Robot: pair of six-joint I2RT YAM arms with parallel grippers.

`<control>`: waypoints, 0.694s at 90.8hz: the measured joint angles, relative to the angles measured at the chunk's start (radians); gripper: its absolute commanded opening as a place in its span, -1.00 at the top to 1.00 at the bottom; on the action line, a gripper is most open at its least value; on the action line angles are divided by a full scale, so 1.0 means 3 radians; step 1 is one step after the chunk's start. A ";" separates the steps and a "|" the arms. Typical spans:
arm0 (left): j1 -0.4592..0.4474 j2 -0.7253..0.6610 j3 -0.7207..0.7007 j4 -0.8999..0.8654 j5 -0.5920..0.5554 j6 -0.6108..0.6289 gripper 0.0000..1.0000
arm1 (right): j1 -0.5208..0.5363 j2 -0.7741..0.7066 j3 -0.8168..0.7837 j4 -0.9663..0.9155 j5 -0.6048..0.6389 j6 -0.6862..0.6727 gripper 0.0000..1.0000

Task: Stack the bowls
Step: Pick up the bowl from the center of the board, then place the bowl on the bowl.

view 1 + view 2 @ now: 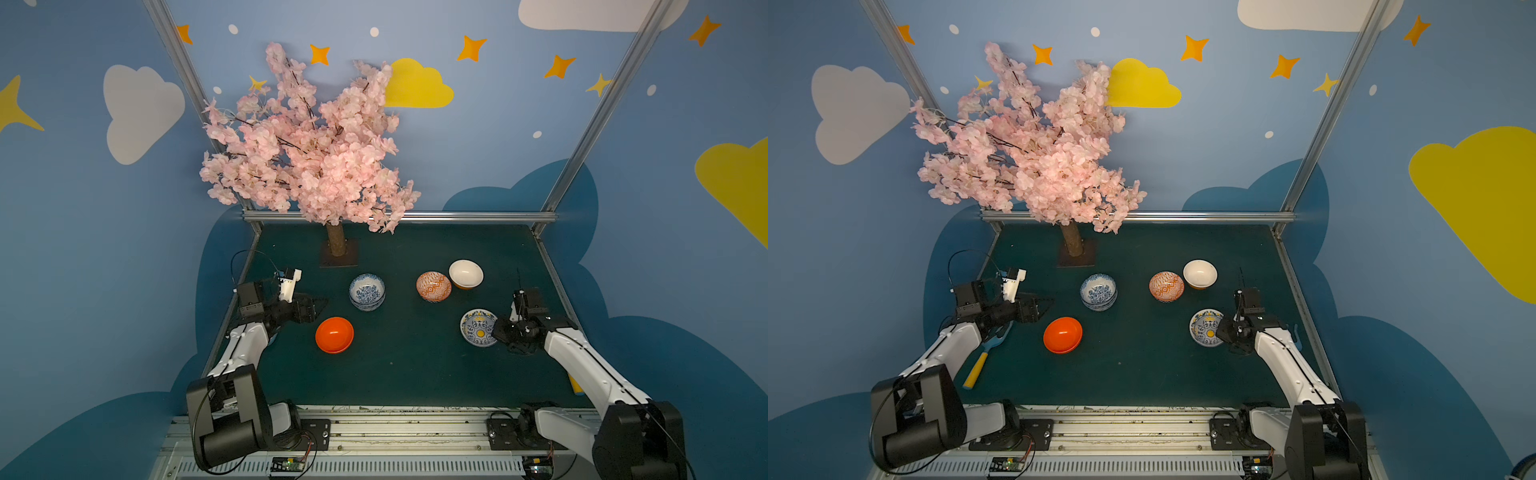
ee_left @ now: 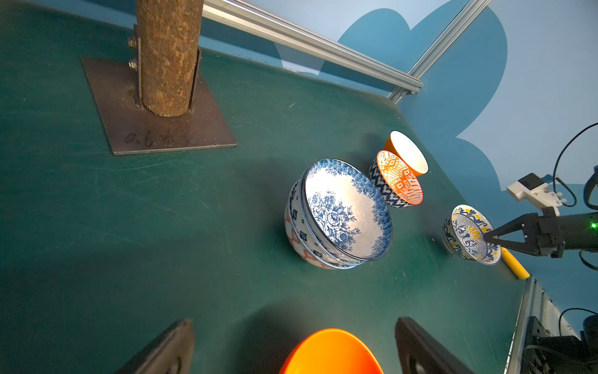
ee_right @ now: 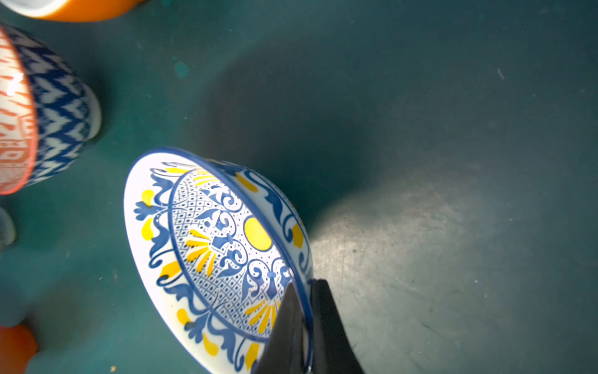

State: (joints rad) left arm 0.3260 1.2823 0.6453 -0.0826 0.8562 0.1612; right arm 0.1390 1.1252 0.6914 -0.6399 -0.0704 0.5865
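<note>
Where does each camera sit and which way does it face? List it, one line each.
Top views: high above the arm bases, looking down over the table toward the blossom tree; left arm and right arm show.
Left wrist: on the left arm, facing across the table at the blue floral stack; its open fingers show.
Right wrist: on the right arm, looking down the right gripper, shut on the yellow-blue bowl.
Shared: both wrist views show that bowl and the lattice bowl.

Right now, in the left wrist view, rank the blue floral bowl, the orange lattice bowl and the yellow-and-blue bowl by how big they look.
Largest: the blue floral bowl, though it also sits nearest the camera.
Next, too alike to rank: the orange lattice bowl and the yellow-and-blue bowl.
</note>
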 measured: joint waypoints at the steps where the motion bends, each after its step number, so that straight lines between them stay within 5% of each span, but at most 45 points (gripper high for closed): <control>1: 0.0000 -0.0001 0.0000 0.0000 0.0000 0.0000 -1.00 | 0.0000 -0.0010 0.0010 -0.0005 -0.0010 0.0000 1.00; 63: 0.0001 -0.0006 0.0000 -0.0001 -0.0023 -0.0003 -1.00 | 0.0290 0.0140 0.0882 -0.0135 -0.0408 0.0216 1.00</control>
State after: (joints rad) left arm 0.3264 1.2804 0.6453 -0.0830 0.8494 0.1604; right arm 0.2260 1.1671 0.9562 -0.6804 -0.1928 0.6514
